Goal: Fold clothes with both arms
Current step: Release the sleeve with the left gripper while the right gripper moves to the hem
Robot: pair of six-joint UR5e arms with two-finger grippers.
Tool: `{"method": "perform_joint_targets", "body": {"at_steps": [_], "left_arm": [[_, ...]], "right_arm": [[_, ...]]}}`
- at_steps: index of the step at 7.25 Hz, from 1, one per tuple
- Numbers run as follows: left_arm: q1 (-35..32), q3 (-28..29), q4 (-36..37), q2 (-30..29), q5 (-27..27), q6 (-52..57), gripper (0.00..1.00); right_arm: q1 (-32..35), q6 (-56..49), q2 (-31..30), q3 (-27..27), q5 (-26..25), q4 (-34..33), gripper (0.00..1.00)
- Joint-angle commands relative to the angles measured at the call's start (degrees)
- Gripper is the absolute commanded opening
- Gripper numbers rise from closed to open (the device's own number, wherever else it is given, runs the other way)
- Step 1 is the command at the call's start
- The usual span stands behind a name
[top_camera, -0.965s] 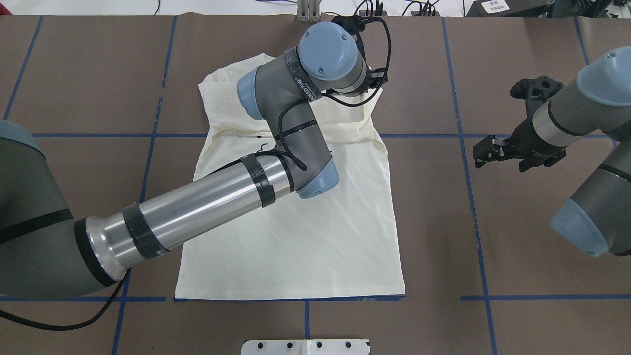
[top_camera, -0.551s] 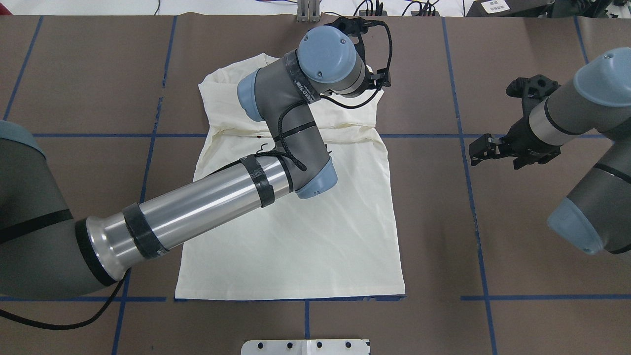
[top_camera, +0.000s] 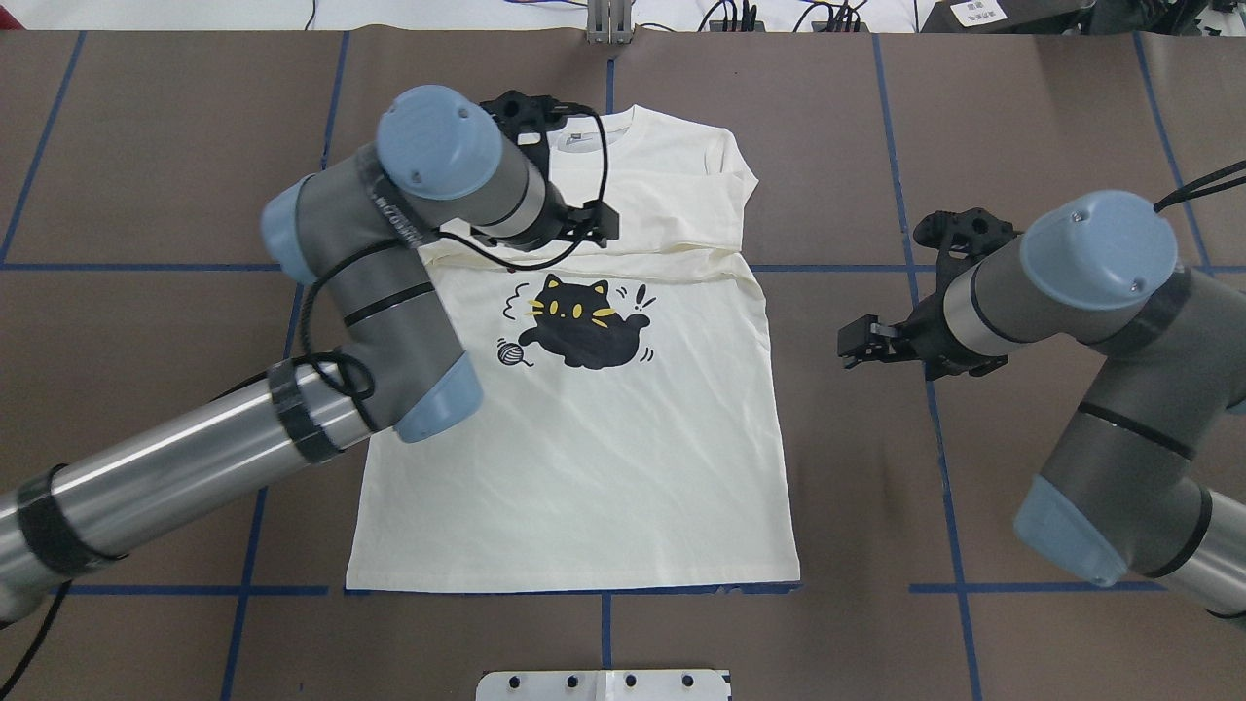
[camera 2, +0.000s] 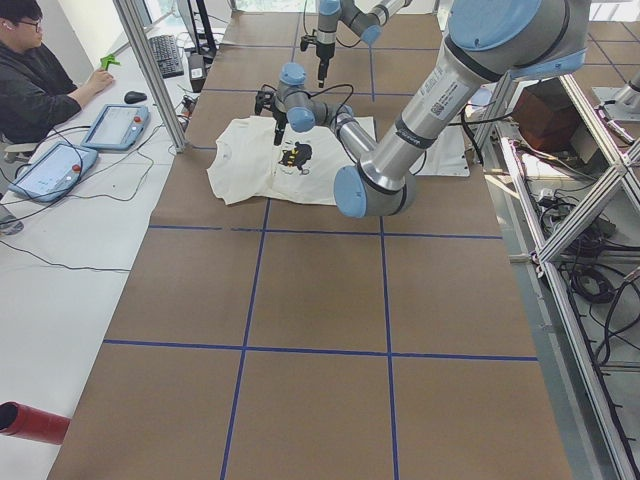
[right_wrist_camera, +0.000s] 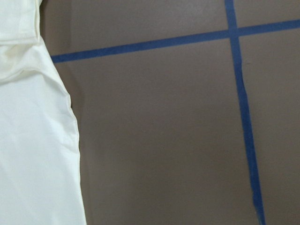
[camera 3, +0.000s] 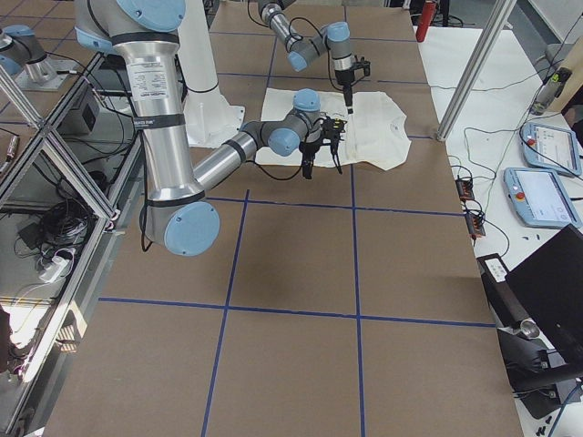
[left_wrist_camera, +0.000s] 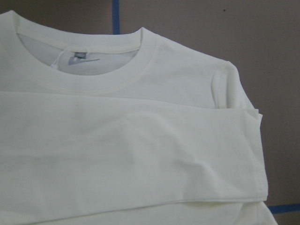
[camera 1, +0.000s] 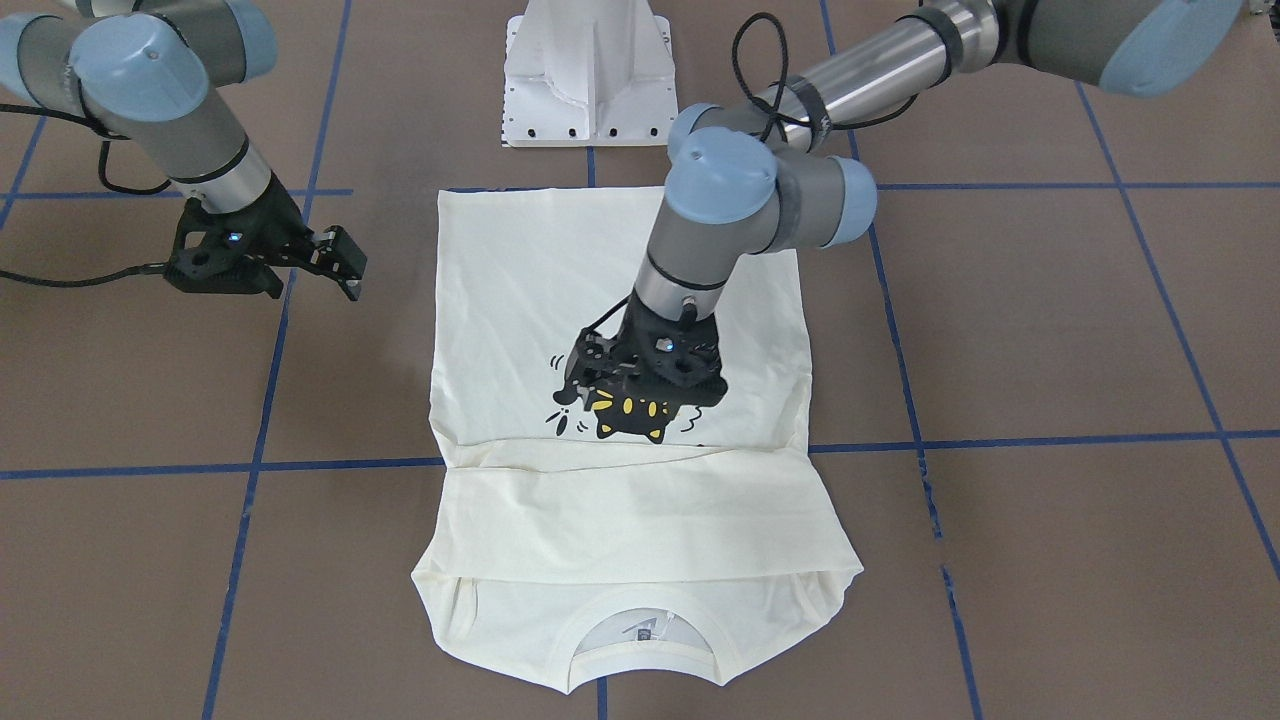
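Starting at the black two-finger left gripper [camera 1: 645,372]: hangs nose-down above the chest of the cream long-sleeved cotton T-shirt [top_camera: 623,458], near the middle, apparently clear of the cloth. Wide open, though hard to make out against the black cat print [top_camera: 584,336] behind. On to the black two-finger right gripper [top_camera: 859,343]: hovers just beside the T-shirt's right edge, over the bare brown paper-covered bench [top_camera: 1022,117], wide open and empty.

As for the T-shirt: lies flat and print-up mid-bench, with the round ribbed collar [camera 1: 645,655] at the far side from the robot and the straight hem [top_camera: 574,579] at the near side. Has both sleeves laid across the chest as a folded cream sleeve band [camera 1: 640,510] between collar and cat print.

Looks like the approach to the next fold, probably hem end over toward the collar. To do it well:
- Bring both grippers to matching spots at the left and right hem corners.
- Pinch every layer there.
- Lift evenly and only slightly, then carry toward the collar in step.
- Lay down square with the collar end and let go together.
- Beware of catching just the top layer or dragging the body askew.

Counting:
- one T-shirt
- one cat print
- one small grey yarn-ball print [top_camera: 507,352]
- one collar
- two grey jointed metal arms: left arm [top_camera: 195,467] and right arm [top_camera: 1119,321]
- two grippers
- one white pedestal base [camera 1: 590,70]
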Motion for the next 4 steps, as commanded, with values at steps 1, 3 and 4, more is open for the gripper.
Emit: {"method": "perform_joint_targets", "body": {"at_steps": [1,3,4], "left_arm": [[-0.1,-20.5,3.8,16.8,-0.5,3.3,1.0],[-0.1,-27.9,11.5,19.9,-0.9,3.3,1.0],[-0.2,-29.1,13.2,19.9,-0.9,3.3,1.0]], "right_arm": [[-10.8,9.7,0.6,2.7,-8.4,0.0,1.0],[-20.3,14.9,0.6,2.9,-15.2,0.0,1.0],[-23.2,15.3,0.6,2.8,-18.2,0.0,1.0]]}}
